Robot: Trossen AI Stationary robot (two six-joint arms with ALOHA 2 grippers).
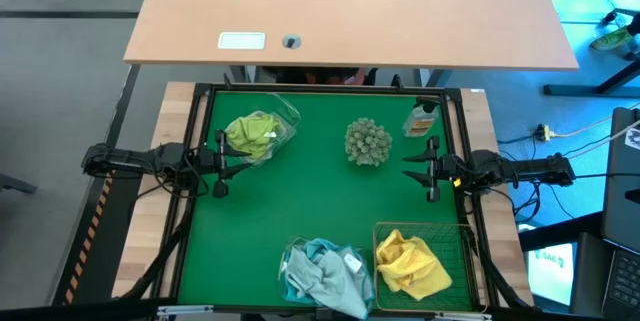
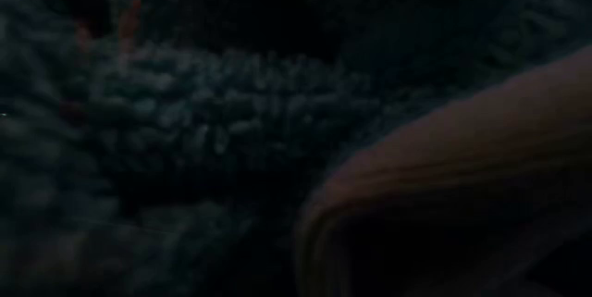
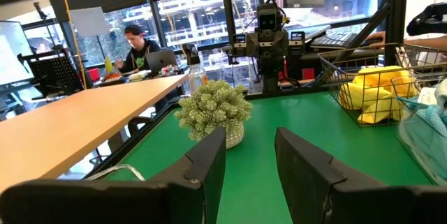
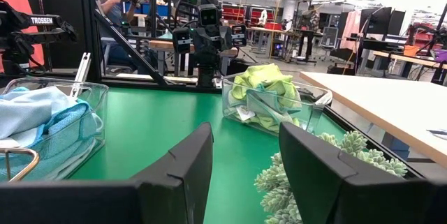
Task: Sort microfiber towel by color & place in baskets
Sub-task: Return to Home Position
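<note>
Past the right tool (image 4: pixel 244 144), fingers apart, a clear tub (image 4: pixel 309 110) of lime cloths (image 4: pixel 262 88) stands on the green table (image 4: pixel 167 119), with blue cloths (image 4: pixel 38 116) in a second tub (image 4: pixel 98 109) and a spiky ball (image 4: pixel 328 165) nearer.

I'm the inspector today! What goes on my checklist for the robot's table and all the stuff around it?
Surface: green mat, flat and smooth.
Job's things: lime green towels in a clear tub; light blue towels in a second clear tub; yellow towel in the wire basket.
Clutter: spiky ball; small bottle with an orange label.
Grippers: left gripper and right gripper both open, holding nothing, at opposite sides of the mat.
Cables: white cable on the floor, on the right.
Surroundings: tan desk beyond the mat; a person sitting at it.
</note>
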